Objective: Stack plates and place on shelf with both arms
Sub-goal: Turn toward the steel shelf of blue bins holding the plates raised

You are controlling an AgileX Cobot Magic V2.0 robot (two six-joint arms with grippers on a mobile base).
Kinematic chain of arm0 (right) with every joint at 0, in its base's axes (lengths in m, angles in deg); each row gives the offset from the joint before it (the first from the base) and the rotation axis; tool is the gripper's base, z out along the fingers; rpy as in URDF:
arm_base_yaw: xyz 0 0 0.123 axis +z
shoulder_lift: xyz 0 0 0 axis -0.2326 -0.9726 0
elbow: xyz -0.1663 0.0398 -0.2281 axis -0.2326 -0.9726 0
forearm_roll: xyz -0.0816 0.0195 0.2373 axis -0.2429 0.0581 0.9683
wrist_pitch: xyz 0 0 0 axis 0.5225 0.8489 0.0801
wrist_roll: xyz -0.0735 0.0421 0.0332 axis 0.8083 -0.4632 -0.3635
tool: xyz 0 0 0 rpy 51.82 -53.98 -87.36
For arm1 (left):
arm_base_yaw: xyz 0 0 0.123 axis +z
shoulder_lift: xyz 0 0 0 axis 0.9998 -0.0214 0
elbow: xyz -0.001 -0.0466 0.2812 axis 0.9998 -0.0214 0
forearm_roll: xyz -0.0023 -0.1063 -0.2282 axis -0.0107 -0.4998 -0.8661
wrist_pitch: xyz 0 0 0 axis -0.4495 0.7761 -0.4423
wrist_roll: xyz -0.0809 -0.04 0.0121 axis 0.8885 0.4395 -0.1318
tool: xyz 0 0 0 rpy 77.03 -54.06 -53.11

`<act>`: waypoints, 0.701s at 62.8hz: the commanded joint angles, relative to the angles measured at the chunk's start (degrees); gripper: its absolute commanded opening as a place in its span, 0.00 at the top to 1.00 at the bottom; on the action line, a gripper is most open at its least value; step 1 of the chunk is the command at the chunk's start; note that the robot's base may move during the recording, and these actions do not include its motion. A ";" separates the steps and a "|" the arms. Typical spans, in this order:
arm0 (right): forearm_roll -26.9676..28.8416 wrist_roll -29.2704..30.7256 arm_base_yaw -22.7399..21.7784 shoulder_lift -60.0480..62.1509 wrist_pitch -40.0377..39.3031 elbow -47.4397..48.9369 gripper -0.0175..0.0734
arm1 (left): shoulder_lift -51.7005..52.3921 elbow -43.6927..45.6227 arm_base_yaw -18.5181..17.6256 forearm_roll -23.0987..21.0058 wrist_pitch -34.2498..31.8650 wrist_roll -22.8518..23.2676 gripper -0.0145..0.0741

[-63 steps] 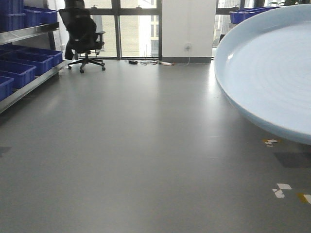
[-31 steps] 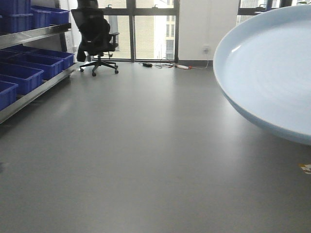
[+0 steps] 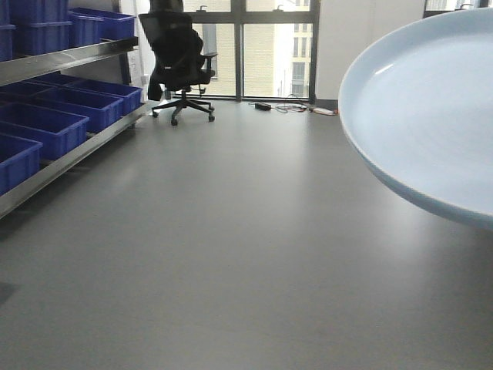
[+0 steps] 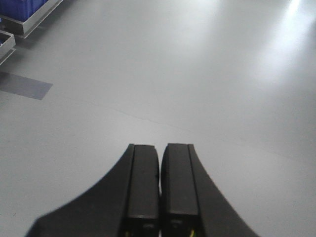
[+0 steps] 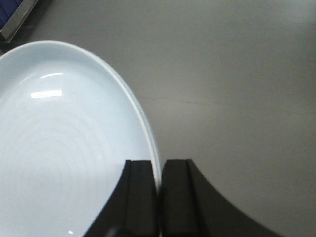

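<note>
Right wrist view: the right claw (image 5: 159,170) is clamped on the rim of a plate (image 5: 59,148). One finger lies on the inner face and the other on the outside, and the rim's edge runs down between them.
Left wrist view: the left claw (image 4: 160,154) has its fingers pressed together on nothing and hangs over bare floor (image 4: 207,74).
Where the plate is: in the air on the robot's right, held by one edge only. It is tilted, so the front view looks into its hollow (image 3: 431,116).
Step in hand: most likely carrying the plate toward the shelf (image 3: 69,55).
Doing it well: a glossy rim in a one-sided pinch can slip or swing, so move slowly and level the plate. Bring the idle left claw to the opposite edge before setting it down.
Plate's look: large, round and shallow, pale bluish-white and shiny, with faint rings on its face and a low upturned rim.
Second plate: none seen. I cannot tell whether one sits under this one.
Farther out: blue bins (image 3: 46,127) fill the shelf on the left, and an office chair (image 3: 181,65) stands by the windows.
</note>
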 commanded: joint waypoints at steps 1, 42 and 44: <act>0.53 0.21 -0.42 0.13 -4.90 1.90 0.75 | -0.12 1.67 0.22 0.20 -4.40 0.27 0.73; 0.53 0.21 -0.42 0.13 -4.91 1.90 0.75 | -0.12 1.67 0.22 0.20 -4.40 0.27 0.73; 0.53 0.21 -0.42 0.13 -4.91 1.90 0.75 | -0.12 1.67 0.22 0.20 -4.40 0.27 0.73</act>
